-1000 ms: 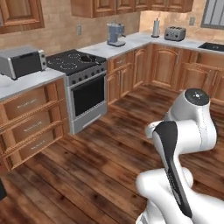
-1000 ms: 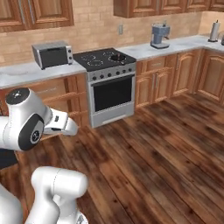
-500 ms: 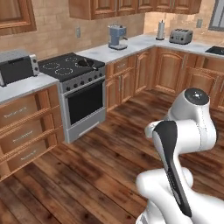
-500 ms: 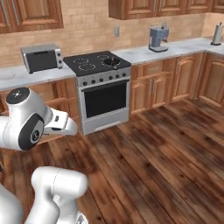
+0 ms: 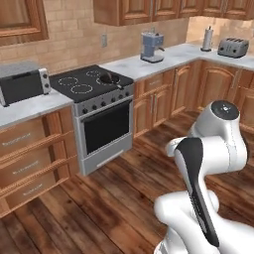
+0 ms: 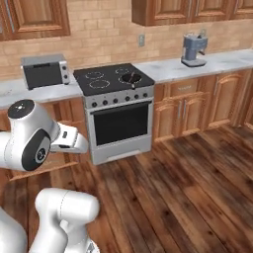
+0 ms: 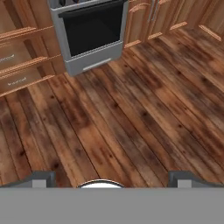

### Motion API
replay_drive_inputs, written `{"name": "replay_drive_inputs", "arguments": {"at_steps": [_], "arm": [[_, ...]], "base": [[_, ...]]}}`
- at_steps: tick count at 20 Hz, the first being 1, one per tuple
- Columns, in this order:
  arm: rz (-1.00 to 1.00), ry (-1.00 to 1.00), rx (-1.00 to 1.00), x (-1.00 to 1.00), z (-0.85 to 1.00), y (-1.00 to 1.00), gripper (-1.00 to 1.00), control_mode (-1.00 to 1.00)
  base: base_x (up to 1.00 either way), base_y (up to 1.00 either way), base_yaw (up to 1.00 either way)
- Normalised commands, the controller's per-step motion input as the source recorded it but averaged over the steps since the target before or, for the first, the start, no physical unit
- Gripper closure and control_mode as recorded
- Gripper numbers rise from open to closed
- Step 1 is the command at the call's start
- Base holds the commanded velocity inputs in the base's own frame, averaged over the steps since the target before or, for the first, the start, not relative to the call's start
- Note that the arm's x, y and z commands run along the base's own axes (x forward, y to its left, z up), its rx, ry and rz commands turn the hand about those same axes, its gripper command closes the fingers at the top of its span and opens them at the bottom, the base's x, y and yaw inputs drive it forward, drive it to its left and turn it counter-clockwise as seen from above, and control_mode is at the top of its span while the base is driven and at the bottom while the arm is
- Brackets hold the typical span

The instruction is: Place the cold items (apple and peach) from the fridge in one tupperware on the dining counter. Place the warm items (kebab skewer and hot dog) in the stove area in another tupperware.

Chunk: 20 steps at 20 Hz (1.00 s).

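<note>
The silver stove with its black burner top stands against the brick wall, between wooden cabinets. A small dark pan sits on its front right burner. In the hand view the oven's black window is at the top, across a stretch of wood floor. My gripper is open, its fingertips wide apart with nothing between them, held over the floor well short of the stove. The fridge, tupperware, dining counter, apple, peach, kebab skewer and hot dog are out of view.
A silver-black toaster oven sits on the pale counter left of the stove. A blue-grey coffee machine stands to its right, and a silver toaster farther along. Dark wood floor lies open before the cabinets.
The whole picture has shifted: the base has driven, bringing the stove closer and more central. The arm keeps the same pose and the gripper stays open.
</note>
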Motion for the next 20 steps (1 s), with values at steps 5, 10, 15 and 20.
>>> {"name": "replay_drive_inputs", "arguments": {"at_steps": [5,10,15,20], "arm": [[0.00,0.00,0.00,0.00,0.00,0.00,-1.00,1.00],[0.00,0.00,0.00,0.00,0.00,0.00,-1.00,1.00],[0.00,0.00,0.00,0.00,0.00,0.00,-1.00,1.00],[0.00,0.00,0.00,0.00,0.00,0.00,-1.00,1.00]], "base": [[1.00,-0.18,0.28],[1.00,-0.23,0.27],[0.98,-0.48,0.19],[1.00,-0.44,0.06]]}}
